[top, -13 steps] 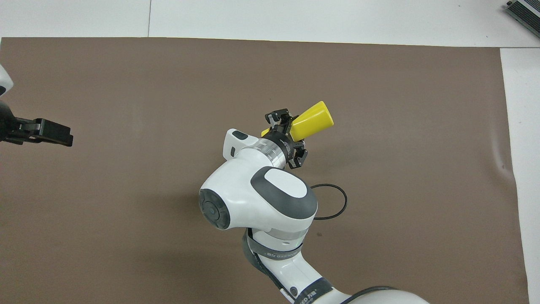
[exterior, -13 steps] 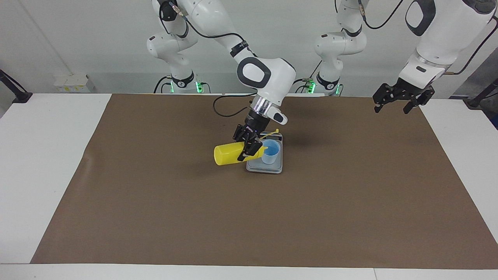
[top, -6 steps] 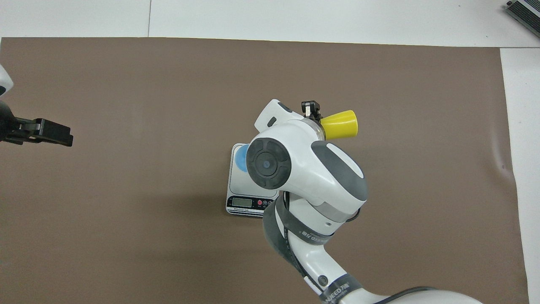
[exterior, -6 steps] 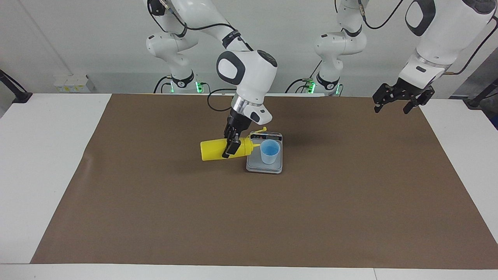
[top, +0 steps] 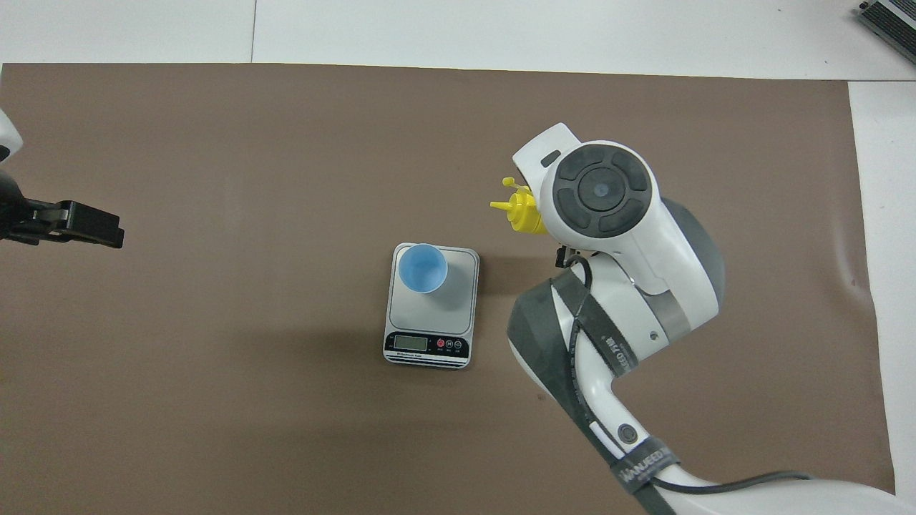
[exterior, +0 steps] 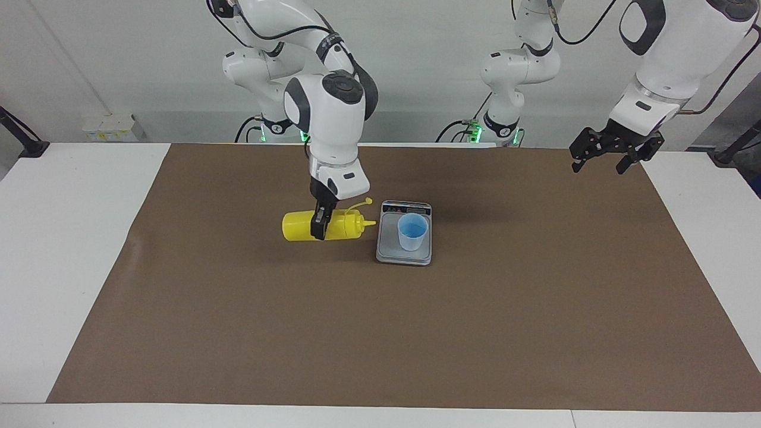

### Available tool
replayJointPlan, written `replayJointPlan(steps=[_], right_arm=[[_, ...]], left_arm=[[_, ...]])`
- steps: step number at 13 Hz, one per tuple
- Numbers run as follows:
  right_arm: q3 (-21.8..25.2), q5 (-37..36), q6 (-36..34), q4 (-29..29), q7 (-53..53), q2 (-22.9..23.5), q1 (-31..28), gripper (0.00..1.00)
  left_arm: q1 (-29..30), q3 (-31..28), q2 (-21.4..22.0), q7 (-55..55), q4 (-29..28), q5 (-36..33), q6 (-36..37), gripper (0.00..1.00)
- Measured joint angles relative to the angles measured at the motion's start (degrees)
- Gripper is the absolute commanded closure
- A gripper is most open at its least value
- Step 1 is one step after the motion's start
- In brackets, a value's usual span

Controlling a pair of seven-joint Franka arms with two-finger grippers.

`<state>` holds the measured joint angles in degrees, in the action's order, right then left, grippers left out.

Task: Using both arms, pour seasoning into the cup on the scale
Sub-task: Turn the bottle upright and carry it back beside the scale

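Note:
The seasoning bottle (exterior: 297, 227), bright yellow, lies level and low over the brown mat beside the scale, toward the right arm's end. My right gripper (exterior: 319, 223) is shut on the bottle's middle from above. The nozzle (top: 521, 212) points at the scale, and its cap strap curls upward. The light-blue cup (exterior: 412, 230) (top: 422, 267) stands upright on the silver-grey scale (exterior: 404, 254) (top: 458, 286), apart from the nozzle. In the overhead view the right wrist hides the bottle's body. My left gripper (exterior: 598, 168) (top: 93, 227) waits open over the mat's corner at the left arm's end.
A brown mat (exterior: 380, 333) covers most of the white table (exterior: 65, 238). A white socket box (exterior: 110, 126) sits by the wall at the right arm's end. A grey device (top: 891, 18) shows at the table's corner farthest from the robots.
The right gripper has carried the bottle away from over the cup, toward the right arm's end, and levelled it. The cup and scale now show fully from overhead. The left arm stayed still.

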<state>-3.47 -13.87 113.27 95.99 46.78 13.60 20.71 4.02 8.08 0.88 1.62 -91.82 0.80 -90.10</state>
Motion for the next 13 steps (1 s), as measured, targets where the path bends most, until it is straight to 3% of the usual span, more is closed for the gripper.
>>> replayJointPlan(steps=[7, 13], right_arm=[[0.10, 25.23, 0.53, 0.48, 12.34, -0.04, -11.59, 1.00], [0.13, 44.04, 9.42, 8.76, 27.92, -1.33, -18.77, 1.00]], left_arm=[[0.00, 0.00, 0.00, 0.00, 0.00, 0.00, 0.00, 0.00], [0.00, 0.00, 0.00, 0.00, 0.00, 0.00, 0.00, 0.00]])
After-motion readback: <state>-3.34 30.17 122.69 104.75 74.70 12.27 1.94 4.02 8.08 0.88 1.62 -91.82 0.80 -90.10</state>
